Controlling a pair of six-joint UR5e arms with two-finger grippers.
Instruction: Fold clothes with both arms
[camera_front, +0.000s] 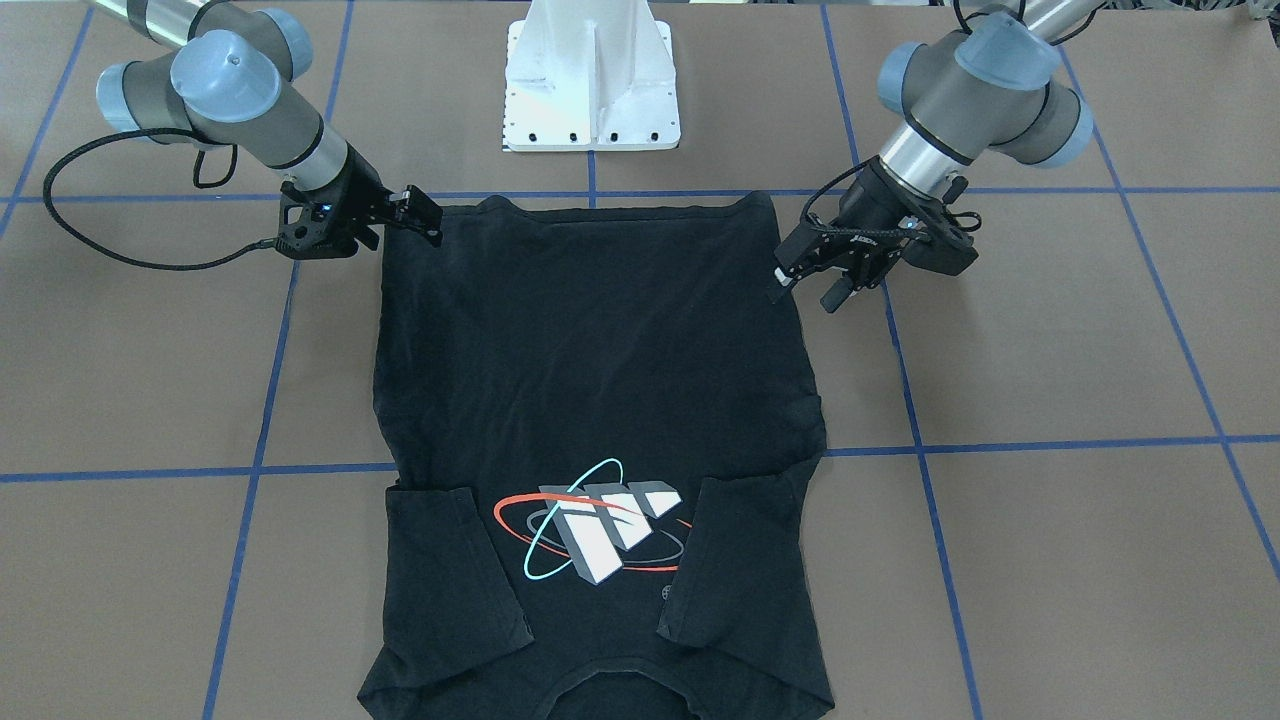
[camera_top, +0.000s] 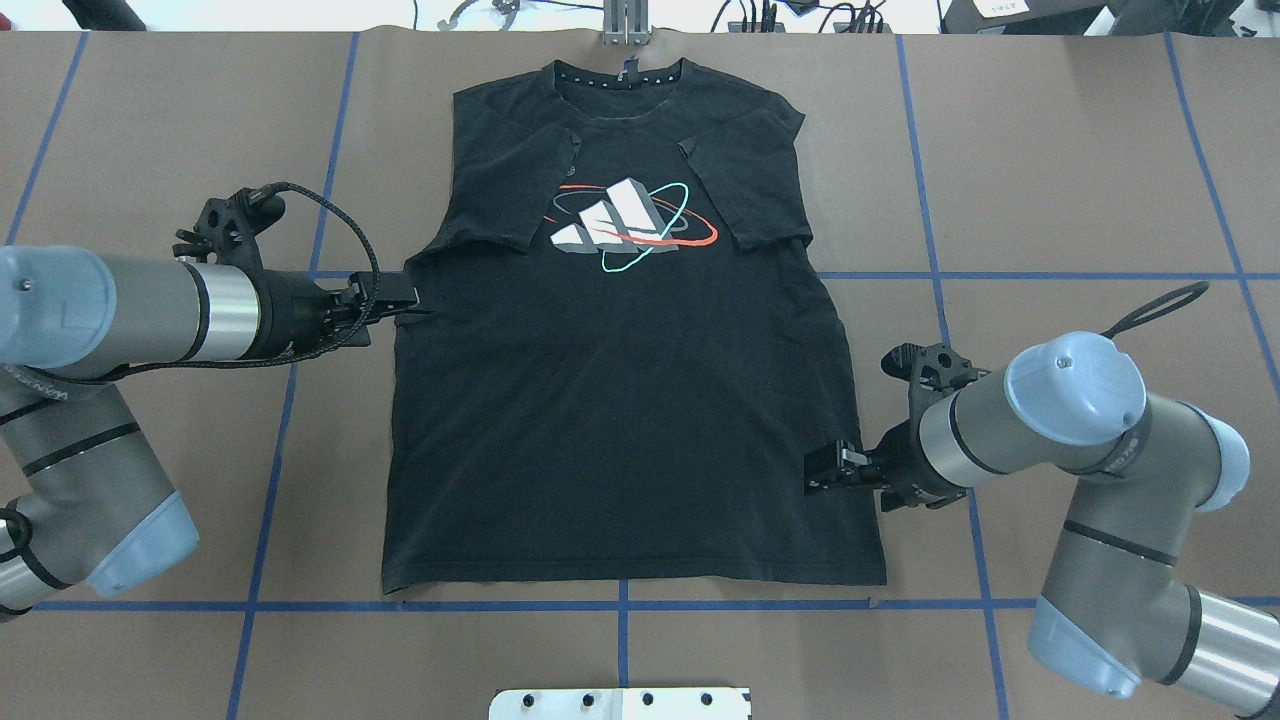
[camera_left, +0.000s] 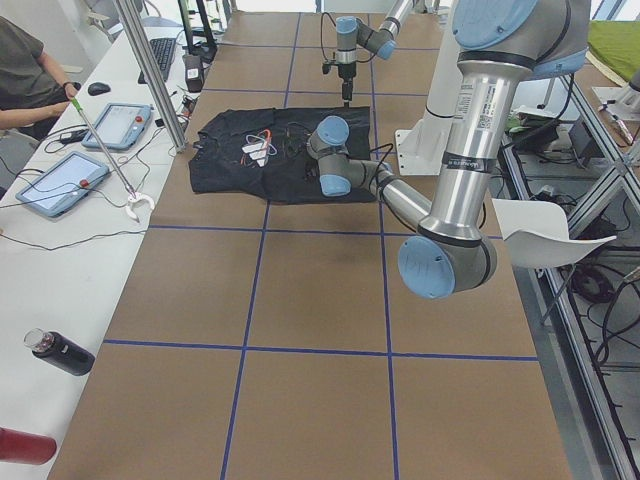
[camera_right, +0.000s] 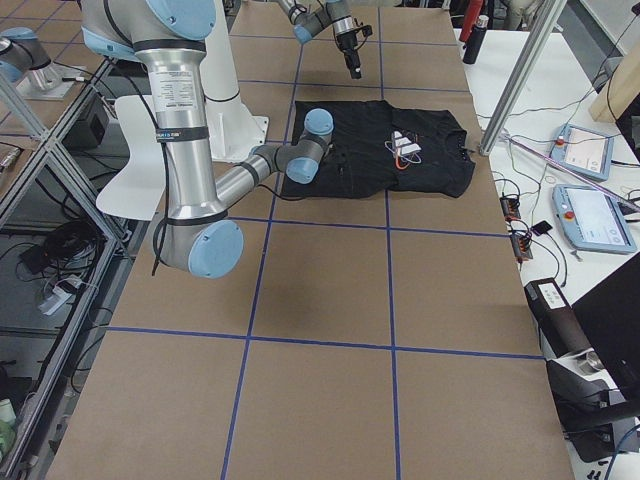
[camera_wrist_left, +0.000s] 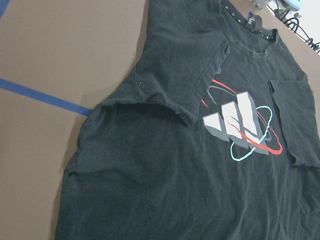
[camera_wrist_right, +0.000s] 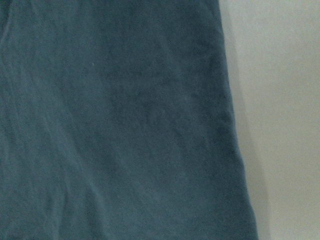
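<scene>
The left gripper (camera_front: 806, 290) has its fingers apart, with brown tabletop (camera_front: 1050, 330) showing between them, and it grips nothing. It points at the left side edge of the shirt (camera_top: 620, 420), and in the right-end view it hangs above the cloth rather than on it. The right gripper (camera_top: 812, 472) is over the shirt's right side edge, near the hem (camera_top: 630, 582). Its fingers are wide apart. Its wrist camera shows only cloth up close, with the cloth's edge and bare tabletop beside it.

The left arm (camera_top: 130, 310) reaches in level from the tabletop's left edge, and the right arm (camera_top: 1070, 400) bends in from the near right corner.

The shirt lies flat and face up in the middle of the tabletop. Its hem is toward the robot's edge and its collar (camera_top: 620, 85) is at the far edge. Both sleeves (camera_top: 515, 190) are folded inward over the chest, on either side of the logo (camera_top: 630, 225) and not covering it.

Blue tape lines (camera_top: 1000, 275) cross the brown tabletop in a grid. The white pedestal (camera_front: 592, 80) stands at the robot's edge, just beyond the hem.

On a white bench along the far edge, two tablets (camera_left: 120, 125) lie among cables
</scene>
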